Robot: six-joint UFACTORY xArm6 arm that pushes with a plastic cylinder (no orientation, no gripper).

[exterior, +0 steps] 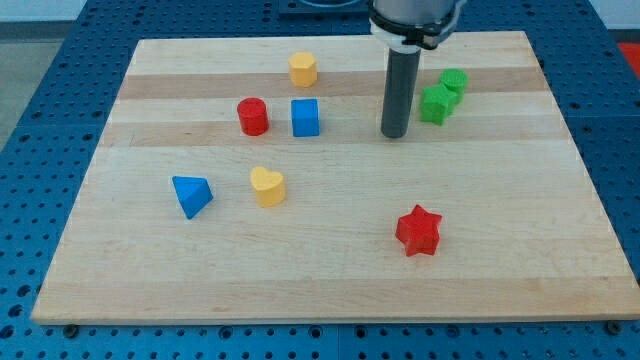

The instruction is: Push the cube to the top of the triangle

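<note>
The blue cube (pixel 306 117) sits on the wooden board, above centre. The blue triangle (pixel 191 195) lies at the lower left of the board, well below and to the left of the cube. My tip (pixel 394 135) rests on the board to the right of the cube, a little over two block widths away from it, and just left of the green blocks. The rod stands upright and touches no block.
A red cylinder (pixel 253 116) stands just left of the cube. A yellow hexagon (pixel 303 69) is above it. A yellow heart (pixel 267 186) lies right of the triangle. A red star (pixel 418 231) is at lower right. Two green blocks (pixel 442 97) are at upper right.
</note>
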